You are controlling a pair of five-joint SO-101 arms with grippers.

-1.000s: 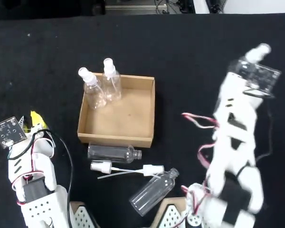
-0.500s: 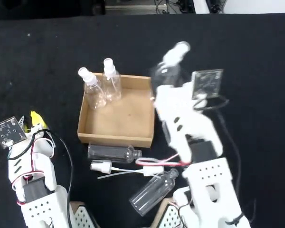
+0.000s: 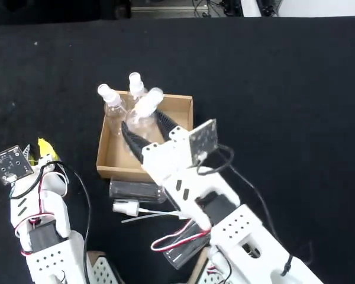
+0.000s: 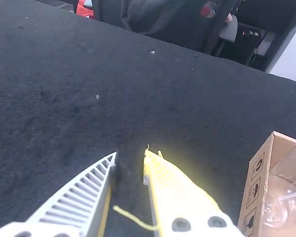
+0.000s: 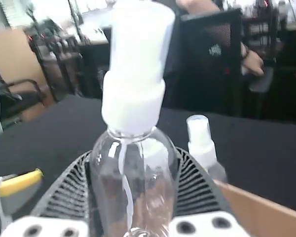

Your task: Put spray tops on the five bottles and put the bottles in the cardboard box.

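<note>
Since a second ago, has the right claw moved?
Yes. The right claw, holding a capped bottle, swung from right of the cardboard box to over it.

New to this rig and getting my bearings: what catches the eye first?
The right arm's tool grips a clear plastic bottle with a white spray top over the brown cardboard box. Two capped clear bottles stand in the box's far left corner, and another clear bottle lies on the black table in front of the box, beside a loose white spray top.
</note>
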